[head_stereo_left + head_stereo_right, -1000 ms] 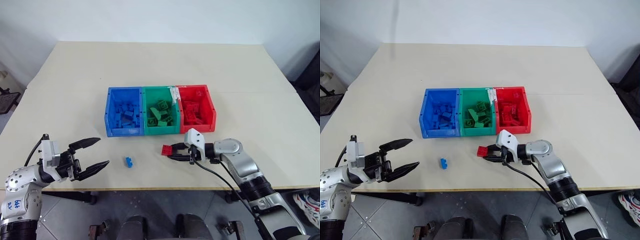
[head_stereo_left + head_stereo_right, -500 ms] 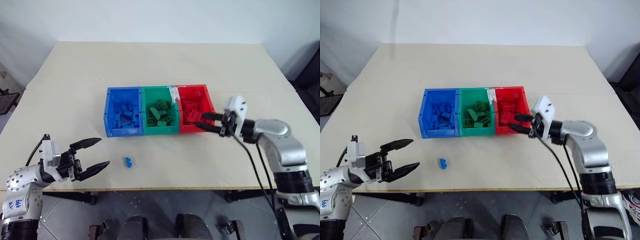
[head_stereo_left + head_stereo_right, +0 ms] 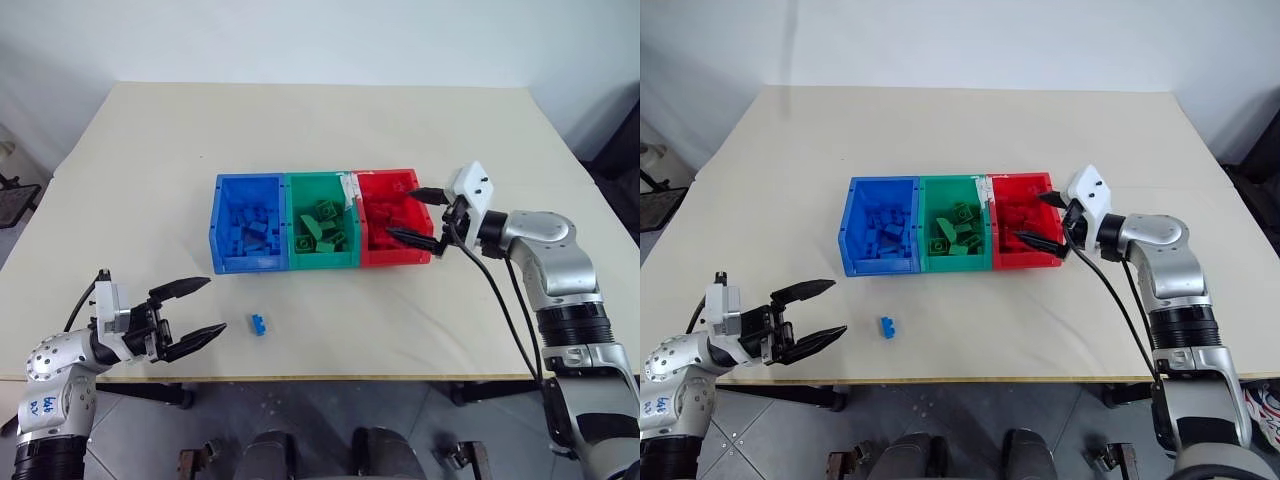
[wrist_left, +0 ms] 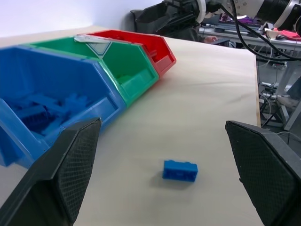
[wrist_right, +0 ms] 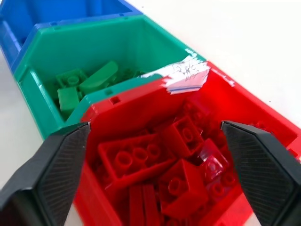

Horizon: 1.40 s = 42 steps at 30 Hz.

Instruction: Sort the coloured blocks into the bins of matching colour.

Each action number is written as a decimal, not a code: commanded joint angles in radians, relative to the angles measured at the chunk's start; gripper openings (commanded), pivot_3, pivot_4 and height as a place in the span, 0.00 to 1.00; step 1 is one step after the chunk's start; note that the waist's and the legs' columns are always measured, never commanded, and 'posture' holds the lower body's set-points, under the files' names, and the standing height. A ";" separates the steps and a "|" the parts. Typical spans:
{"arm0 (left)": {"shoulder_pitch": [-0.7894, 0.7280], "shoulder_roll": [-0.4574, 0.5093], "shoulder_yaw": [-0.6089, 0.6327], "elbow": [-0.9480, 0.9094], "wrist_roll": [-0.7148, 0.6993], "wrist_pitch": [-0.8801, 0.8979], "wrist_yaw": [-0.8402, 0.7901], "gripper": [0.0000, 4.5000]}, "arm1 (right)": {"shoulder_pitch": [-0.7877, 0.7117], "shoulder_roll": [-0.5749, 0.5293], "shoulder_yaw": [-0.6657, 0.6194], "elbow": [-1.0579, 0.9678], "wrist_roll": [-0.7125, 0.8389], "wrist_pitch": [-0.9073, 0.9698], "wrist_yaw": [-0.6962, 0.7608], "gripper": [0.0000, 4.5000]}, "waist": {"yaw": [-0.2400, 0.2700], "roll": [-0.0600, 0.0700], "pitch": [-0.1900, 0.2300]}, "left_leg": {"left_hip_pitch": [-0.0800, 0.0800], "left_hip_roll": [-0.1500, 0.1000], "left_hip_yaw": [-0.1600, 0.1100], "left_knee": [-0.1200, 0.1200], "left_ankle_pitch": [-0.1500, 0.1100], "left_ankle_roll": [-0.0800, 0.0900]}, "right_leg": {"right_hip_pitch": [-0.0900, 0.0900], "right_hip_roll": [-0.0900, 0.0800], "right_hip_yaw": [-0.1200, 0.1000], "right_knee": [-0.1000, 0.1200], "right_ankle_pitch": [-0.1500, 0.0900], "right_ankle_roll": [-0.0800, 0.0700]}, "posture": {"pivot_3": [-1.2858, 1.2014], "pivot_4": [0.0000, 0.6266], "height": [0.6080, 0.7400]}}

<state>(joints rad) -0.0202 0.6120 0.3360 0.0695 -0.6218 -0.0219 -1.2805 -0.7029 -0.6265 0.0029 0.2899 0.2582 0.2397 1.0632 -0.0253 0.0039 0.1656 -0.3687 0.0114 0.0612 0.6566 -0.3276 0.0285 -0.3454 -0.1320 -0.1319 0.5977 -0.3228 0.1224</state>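
- The red bin (image 3: 420, 215) ends a joined row of three tubs; the green bin (image 3: 297, 225) sits in the middle and the blue bin (image 3: 222, 230) at the far end from the red one.
- The right gripper (image 3: 418, 215) hangs over the red bin's outer side, its two black fingers spread wide and holding nothing.
- Red blocks (image 5: 155, 165) lie heaped inside the red bin, directly under those fingers.
- A white patch (image 5: 186, 75) sits on the rim shared by the red and green bins.
- One blue block (image 3: 258, 324) lies alone on the table (image 3: 150, 180), in front of the blue bin, well apart from the red bin.
- The left gripper (image 3: 195, 312) hovers beside that block, on the side away from the red bin, released and empty.
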 commanded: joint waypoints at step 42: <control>0.212 -0.060 -0.265 -0.497 0.397 0.295 0.641 1.00 | 0.057 -0.235 0.032 0.149 0.096 -0.177 0.530 1.00 | 0.024 0.004 0.002 | 0.000 0.002 0.002 0.003 -0.002 0.001 | 0.005 -0.001 0.001 -0.008 0.000 0.000 | 0.52 0.24 1.00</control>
<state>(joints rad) 0.1938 0.5536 0.0898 -0.4373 -0.2540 0.2612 -0.6606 -0.6486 -0.8317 0.0632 0.4724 0.3367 0.0592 1.5366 -0.0017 0.0077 0.1673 -0.3682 0.0132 0.0629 0.6603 -0.3300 0.0297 -0.3401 -0.1331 -0.1306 0.5897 -0.3231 0.1220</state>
